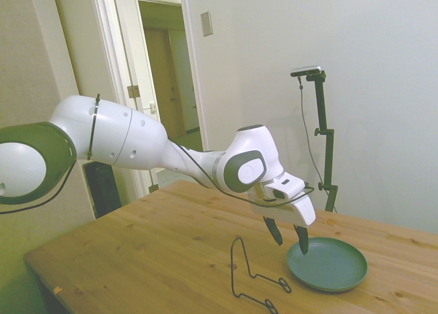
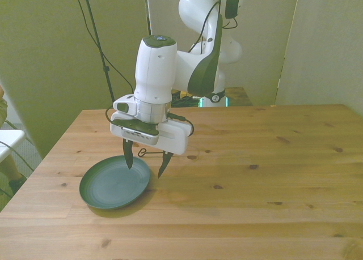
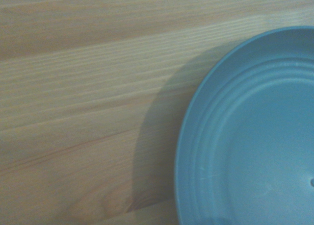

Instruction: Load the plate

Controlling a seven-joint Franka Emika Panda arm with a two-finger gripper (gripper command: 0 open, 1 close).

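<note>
Side view: gripper (image 1: pixel 289 240) fingers spread, holding nothing, straddling plate (image 1: pixel 328 265) rim, likely lining up edge pinch. Wire stand (image 1: pixel 254 278) just beside plate, probable loading slot.

Front view: plate flat on table (image 2: pixel 255 192) at front view's left; one finger over plate, other outside rim.

Wrist view: plate (image 3: pixel 255 137) rim arc, bare wood alongside; camera off-centre, fits rim approach.

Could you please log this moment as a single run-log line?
gripper: open, straddling plate rim | plate: flat on table, empty | wire stand: beside plate, unloaded
</note>
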